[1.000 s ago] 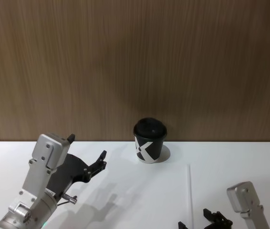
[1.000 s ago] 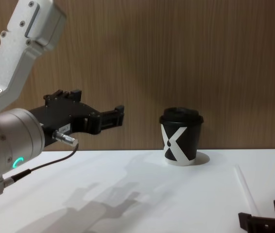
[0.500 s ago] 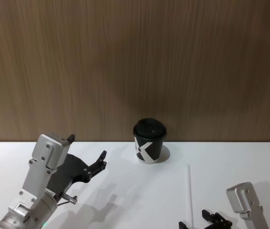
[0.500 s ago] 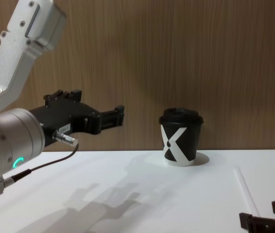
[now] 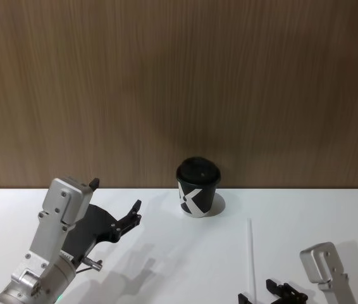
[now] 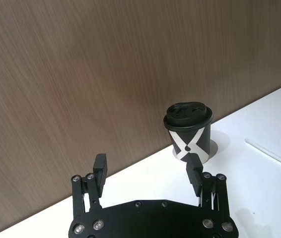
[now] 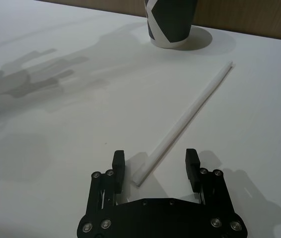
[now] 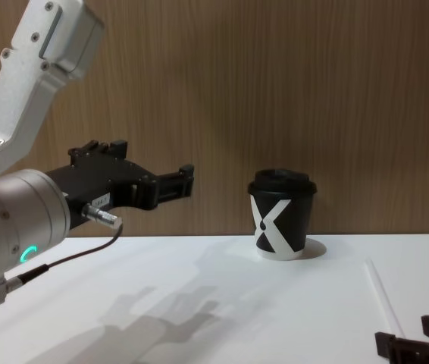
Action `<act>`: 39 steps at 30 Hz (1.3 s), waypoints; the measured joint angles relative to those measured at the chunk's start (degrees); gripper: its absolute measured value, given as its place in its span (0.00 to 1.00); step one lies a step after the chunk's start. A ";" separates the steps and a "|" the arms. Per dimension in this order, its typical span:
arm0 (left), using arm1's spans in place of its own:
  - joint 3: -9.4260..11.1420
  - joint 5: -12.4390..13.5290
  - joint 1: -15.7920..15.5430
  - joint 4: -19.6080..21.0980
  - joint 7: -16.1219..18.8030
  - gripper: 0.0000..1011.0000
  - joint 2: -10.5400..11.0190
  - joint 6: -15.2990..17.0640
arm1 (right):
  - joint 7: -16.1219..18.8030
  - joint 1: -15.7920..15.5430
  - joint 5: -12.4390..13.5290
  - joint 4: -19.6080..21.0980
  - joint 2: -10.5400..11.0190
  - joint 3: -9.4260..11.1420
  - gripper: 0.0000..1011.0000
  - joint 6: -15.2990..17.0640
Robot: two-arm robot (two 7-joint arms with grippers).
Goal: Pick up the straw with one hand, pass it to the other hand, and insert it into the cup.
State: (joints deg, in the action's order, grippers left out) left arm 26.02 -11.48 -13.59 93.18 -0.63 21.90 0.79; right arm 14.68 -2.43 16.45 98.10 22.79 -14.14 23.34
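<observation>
left tool (image 6: pixel 147 165) hovers high, right tool (image 7: pixel 155 156) low, both spread.

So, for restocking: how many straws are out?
1: the straw lies flat, right of the cup, its near end between the open jaws of the right gripper.

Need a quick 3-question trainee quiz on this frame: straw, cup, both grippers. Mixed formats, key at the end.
1. True or false: the straw lies flat on the table, with no gripper shut on it.
2. Pick one. The right gripper is: A) shut on the straw; B) open, with its fingers on either side of the straw's near end; C) hovering over the cup's lid.
3. Short answer: which gripper is held open above the table, pointing toward the cup?

Key: 1 true. 2 B. 3 the left gripper.
</observation>
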 joint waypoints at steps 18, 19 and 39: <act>0.00 0.00 0.00 0.00 0.00 0.99 0.00 0.00 | 0.02 -0.05 -0.01 -0.02 -0.01 -0.02 0.63 0.08; 0.00 0.00 0.00 0.00 0.00 0.99 0.00 0.00 | 0.02 -0.05 -0.01 -0.02 -0.02 -0.02 0.62 0.10; 0.00 0.00 0.00 0.00 0.00 0.99 0.00 0.00 | 0.02 -0.05 -0.01 -0.03 -0.01 -0.02 0.49 0.21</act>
State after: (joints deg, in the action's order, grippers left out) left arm 26.03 -11.48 -13.59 93.18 -0.63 21.89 0.79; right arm 14.70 -2.48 16.44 98.07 22.78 -14.17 23.55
